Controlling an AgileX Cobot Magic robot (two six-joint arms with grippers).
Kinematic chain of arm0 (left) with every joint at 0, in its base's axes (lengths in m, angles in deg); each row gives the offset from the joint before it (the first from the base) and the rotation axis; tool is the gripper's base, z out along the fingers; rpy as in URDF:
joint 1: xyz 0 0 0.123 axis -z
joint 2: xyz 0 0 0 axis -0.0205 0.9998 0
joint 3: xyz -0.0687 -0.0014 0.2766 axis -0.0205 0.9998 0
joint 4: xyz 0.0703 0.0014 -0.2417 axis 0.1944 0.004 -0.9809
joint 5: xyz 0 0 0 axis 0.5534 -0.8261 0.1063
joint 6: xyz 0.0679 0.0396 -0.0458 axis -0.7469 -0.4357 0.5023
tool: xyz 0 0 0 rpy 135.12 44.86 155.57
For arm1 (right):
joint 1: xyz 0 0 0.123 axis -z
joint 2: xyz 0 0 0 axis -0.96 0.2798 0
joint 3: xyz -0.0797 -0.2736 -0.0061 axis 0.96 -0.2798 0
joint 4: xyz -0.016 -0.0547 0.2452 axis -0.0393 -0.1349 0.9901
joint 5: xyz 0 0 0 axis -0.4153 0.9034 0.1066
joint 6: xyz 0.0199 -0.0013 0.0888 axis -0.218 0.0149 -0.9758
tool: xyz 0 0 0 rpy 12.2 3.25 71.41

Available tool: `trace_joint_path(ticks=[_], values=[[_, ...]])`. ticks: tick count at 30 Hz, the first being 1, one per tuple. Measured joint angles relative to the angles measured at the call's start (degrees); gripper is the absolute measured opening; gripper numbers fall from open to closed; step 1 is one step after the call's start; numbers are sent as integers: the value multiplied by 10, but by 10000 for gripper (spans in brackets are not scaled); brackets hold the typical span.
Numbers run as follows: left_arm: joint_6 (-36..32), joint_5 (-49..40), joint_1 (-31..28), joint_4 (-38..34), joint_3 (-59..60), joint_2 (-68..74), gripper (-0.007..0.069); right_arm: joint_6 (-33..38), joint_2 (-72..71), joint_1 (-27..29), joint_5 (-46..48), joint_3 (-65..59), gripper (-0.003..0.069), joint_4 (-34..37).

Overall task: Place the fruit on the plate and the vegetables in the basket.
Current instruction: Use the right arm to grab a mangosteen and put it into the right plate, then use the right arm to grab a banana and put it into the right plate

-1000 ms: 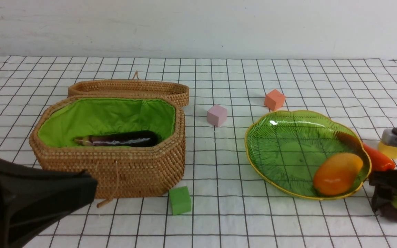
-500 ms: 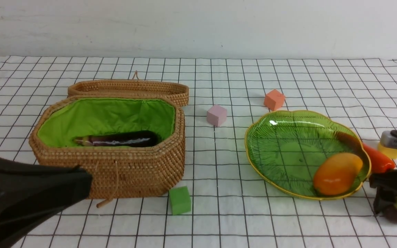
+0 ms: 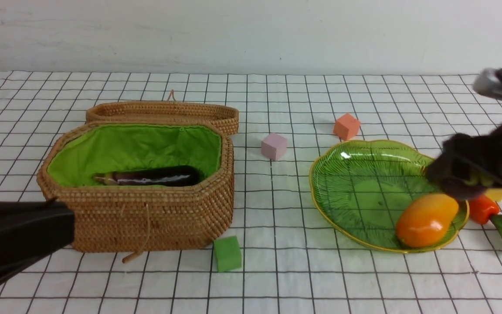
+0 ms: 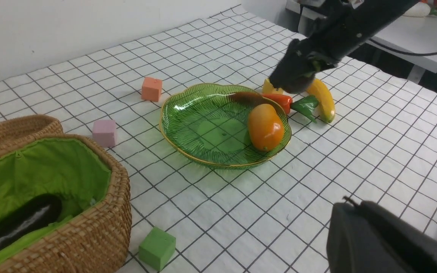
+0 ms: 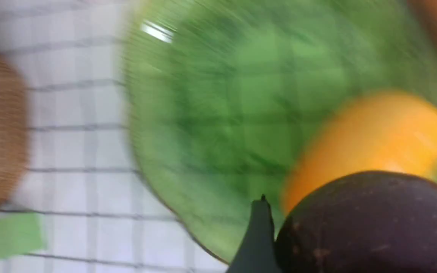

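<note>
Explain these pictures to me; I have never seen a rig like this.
It is a robot with two arms, each ending in a gripper. The wide picture looks forward from between the arms; the other two come from cameras on the wrists. On the checked cloth stand a basket holding an eggplant, and a plate holding a mango. A carrot, a banana and small cubes lie loose. The right gripper holds a mangosteen in the air near the plate's rim. The left gripper is the black shape at lower left; it is shut.

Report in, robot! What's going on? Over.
Right pincer holding mangosteen, aloft near plate. Left pincer high by basket, shut. Carrot, banana on cloth. Nothing blocking.
</note>
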Motion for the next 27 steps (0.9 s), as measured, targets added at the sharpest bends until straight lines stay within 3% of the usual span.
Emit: trace_joint_path(ticks=[4, 7, 9, 13, 17, 23, 27], values=[[0, -3, 0, -11, 0, 0, -13, 66, 74, -54, -77, 35, 580, 39], [0, -7, 0, -21, 0, 0, -13, 96, 135, -64, -97, 60, 580, 43], [0, -9, 0, -26, 0, 0, -13, 104, 166, -65, -100, 69, 585, 43], [0, -10, 0, -32, 0, 0, -13, 109, 192, -65, -99, 71, 668, 41], [0, -10, 0, -39, 0, 0, -13, 110, 176, -65, -88, 74, 676, 36], [0, -11, 0, -44, 0, 0, -13, 103, 102, -60, -43, 74, 587, -4], [-2, -16, 0, -66, 0, 0, -13, 22, 25, -8, 11, 75, 426, -77]])
